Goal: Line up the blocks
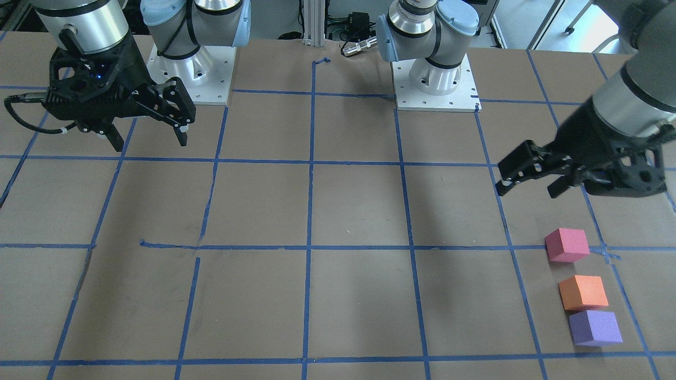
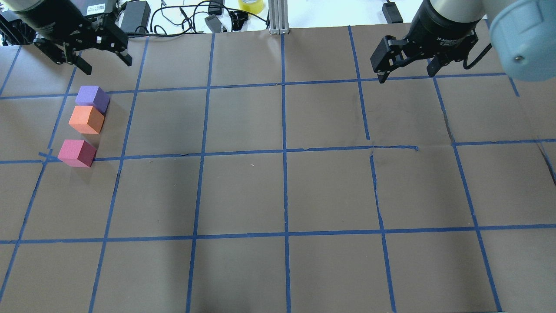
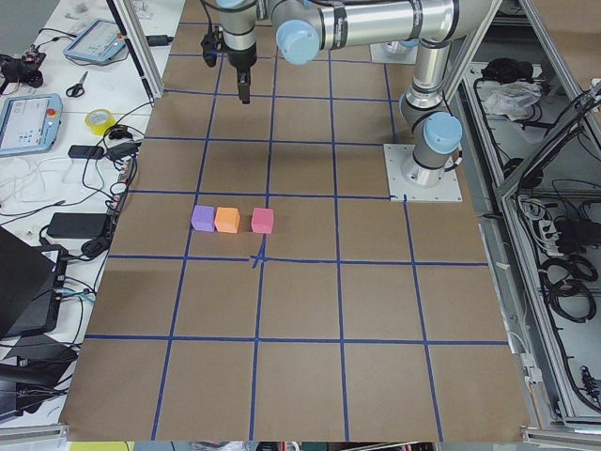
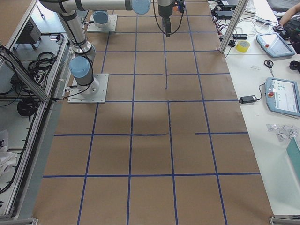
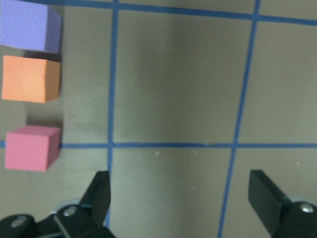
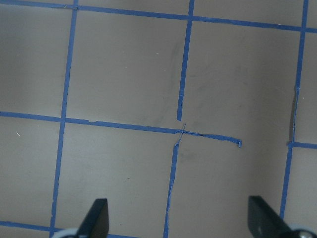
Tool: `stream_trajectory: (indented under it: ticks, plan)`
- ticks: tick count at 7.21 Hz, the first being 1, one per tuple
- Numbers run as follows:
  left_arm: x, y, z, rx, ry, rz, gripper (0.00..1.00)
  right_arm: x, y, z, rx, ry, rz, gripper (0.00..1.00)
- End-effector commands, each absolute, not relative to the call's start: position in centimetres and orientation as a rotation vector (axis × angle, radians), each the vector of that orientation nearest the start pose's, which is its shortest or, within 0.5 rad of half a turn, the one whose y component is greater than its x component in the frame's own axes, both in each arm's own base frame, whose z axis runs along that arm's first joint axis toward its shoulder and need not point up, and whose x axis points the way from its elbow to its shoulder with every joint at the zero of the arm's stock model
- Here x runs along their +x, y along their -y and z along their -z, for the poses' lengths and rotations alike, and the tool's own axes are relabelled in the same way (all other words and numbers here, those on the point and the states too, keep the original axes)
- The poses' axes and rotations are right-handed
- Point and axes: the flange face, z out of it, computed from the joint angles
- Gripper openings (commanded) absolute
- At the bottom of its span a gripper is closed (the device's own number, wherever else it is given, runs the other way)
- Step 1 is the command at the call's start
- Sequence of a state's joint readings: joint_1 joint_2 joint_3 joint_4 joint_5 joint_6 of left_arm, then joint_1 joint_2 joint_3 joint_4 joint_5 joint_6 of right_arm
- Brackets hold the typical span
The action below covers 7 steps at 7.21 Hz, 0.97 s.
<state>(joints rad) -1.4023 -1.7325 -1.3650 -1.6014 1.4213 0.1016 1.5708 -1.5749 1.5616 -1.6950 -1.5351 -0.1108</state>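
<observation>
Three foam cubes lie in a row near the table's left end: purple [image 2: 92, 99], orange [image 2: 87, 119] and pinkish-red [image 2: 77, 153]. Purple and orange are almost touching; the pinkish-red one stands a small gap apart, at a tape crossing. They also show in the front view as pinkish-red [image 1: 567, 245], orange [image 1: 583, 293] and purple [image 1: 595, 328], and at the left edge of the left wrist view [image 5: 30, 79]. My left gripper [image 2: 104, 63] is open and empty, raised beyond the purple cube. My right gripper [image 2: 408, 74] is open and empty, over bare table far from the cubes.
The brown table [image 2: 282, 195] carries a grid of blue tape lines. Both arm bases [image 1: 435, 79] stand on white plates at the robot's edge. Cables, power bricks and a yellow tape roll [image 2: 251, 5] lie beyond the far edge.
</observation>
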Motion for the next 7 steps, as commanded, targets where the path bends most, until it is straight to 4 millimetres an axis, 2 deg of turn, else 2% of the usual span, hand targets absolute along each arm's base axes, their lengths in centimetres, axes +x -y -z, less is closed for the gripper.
stream_trajectory:
  ticks: [1,2,3,4,7]
  plan:
    - [-12.0,54.8,-51.5,-0.108,-3.254,0.047,1.0,13.7,50.3,-50.8,-0.175,-3.105,0.217,1.0]
    - [-11.8,54.3,-51.9,-0.105,-3.238,0.079,1.0,13.6,50.3,-50.8,-0.175,-3.106,0.217,1.0]
    - [-11.2,53.2,-52.9,-0.092,-3.132,0.096,1.0,13.6,50.3,-50.8,-0.175,-3.106,0.215,1.0]
    - [-11.3,52.8,-52.5,-0.08,-3.101,0.083,1.0,13.6,50.3,-50.8,-0.177,-3.106,0.217,1.0]
    - [-11.7,52.1,-52.7,-0.096,-3.147,0.077,1.0,13.8,49.9,-51.4,-0.178,-3.101,0.234,1.0]
